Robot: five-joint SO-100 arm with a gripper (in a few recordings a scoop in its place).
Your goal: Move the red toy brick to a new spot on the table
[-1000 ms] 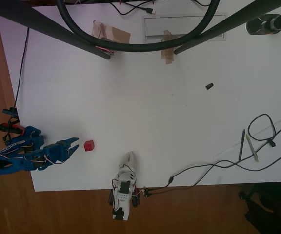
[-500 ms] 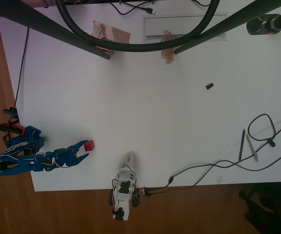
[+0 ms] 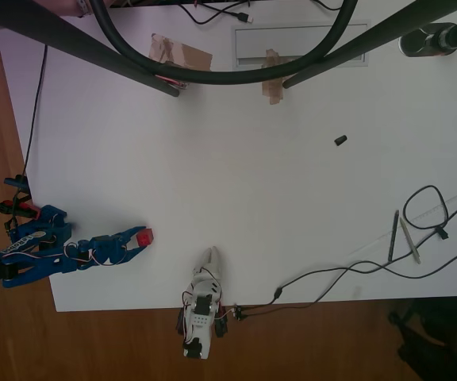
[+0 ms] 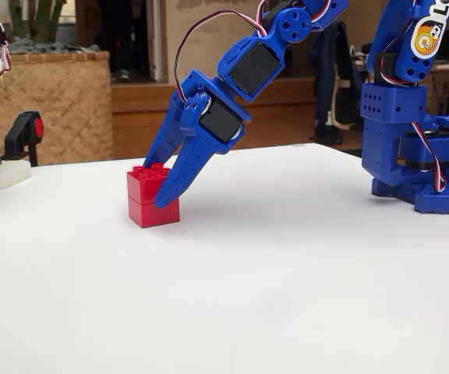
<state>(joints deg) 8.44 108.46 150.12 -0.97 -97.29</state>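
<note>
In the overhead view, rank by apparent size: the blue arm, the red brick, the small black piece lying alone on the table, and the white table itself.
Largest to smallest in the overhead view:
1. white table
2. blue arm
3. red brick, partly covered by the tool
4. small black piece, only slightly smaller than the brick, so these two are close.

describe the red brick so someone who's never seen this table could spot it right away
In the overhead view, look at the white table and go to its lower left corner, where the blue arm reaches in. The red brick sits on the table between the tips of the blue gripper. It is the one small, glossy red studded block there, unlike the white arm nearby.
</note>
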